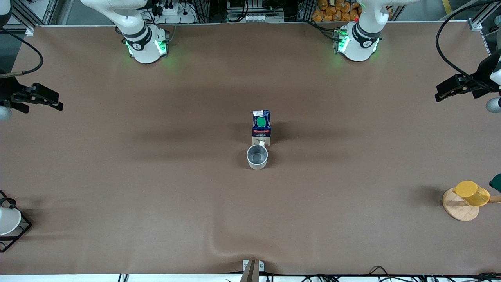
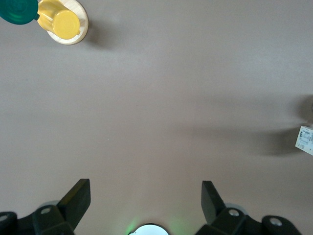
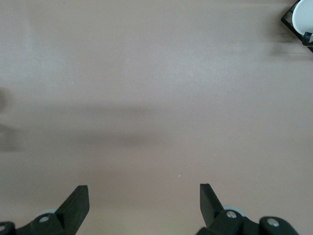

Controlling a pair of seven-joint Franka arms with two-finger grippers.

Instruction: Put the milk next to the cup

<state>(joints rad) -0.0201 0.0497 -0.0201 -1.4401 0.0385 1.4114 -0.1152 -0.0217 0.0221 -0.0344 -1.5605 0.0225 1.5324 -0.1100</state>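
- The milk (image 1: 261, 127) stands upright mid-table, just beside the cup (image 1: 257, 157), which sits nearer the camera and looks empty.
- Left gripper (image 1: 450, 91) hangs over the table's left-arm end, jaws wide, holding nothing.
- Right gripper (image 1: 47, 98) likewise over the right-arm end.
- Yellow cup (image 1: 471, 193) rests tilted on a wooden disc (image 1: 458, 209).

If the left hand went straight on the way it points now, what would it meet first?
Probably just the bare table: the open left hand points down at it, with nothing between. The yellow cup sits well off that line.
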